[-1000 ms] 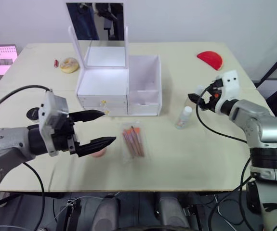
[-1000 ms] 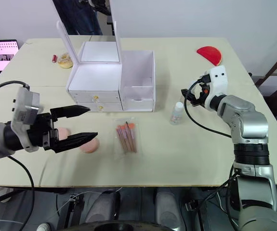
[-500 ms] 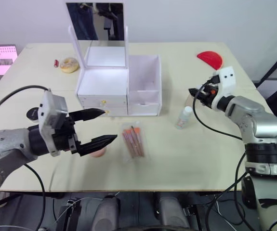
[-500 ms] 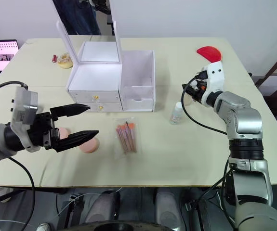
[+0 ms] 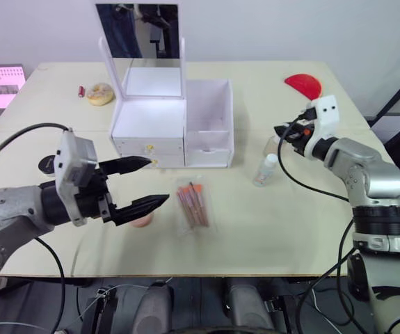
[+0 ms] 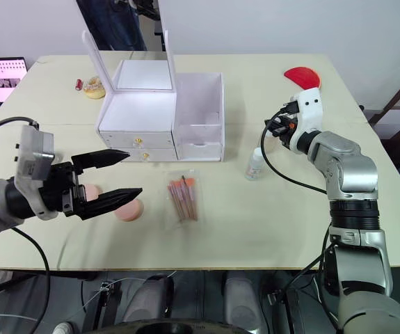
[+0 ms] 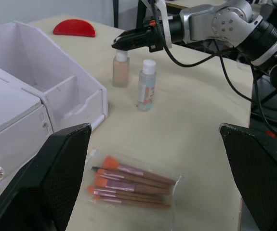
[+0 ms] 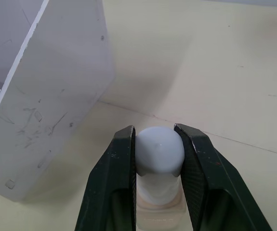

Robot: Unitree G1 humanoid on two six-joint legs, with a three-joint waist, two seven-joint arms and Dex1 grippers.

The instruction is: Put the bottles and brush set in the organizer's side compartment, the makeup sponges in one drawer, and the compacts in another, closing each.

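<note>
The beige foundation bottle [image 8: 158, 168] is clamped at its white cap by the right gripper [image 8: 158, 159]. It stands upright on the worktop [image 5: 290, 209], just beside the clear bottle [image 7: 147, 84]. The left gripper [image 5: 144, 184] is held wide open above a makeup sponge [image 6: 126, 209].

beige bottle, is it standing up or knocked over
Upright. The beige bottle stands on the table with its white cap on top, beside the clear bottle; the right gripper has its jaws around the cap.

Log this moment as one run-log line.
right claw: shut on beige bottle cap | left claw: open, idle | side bin: nothing inside yet
</note>
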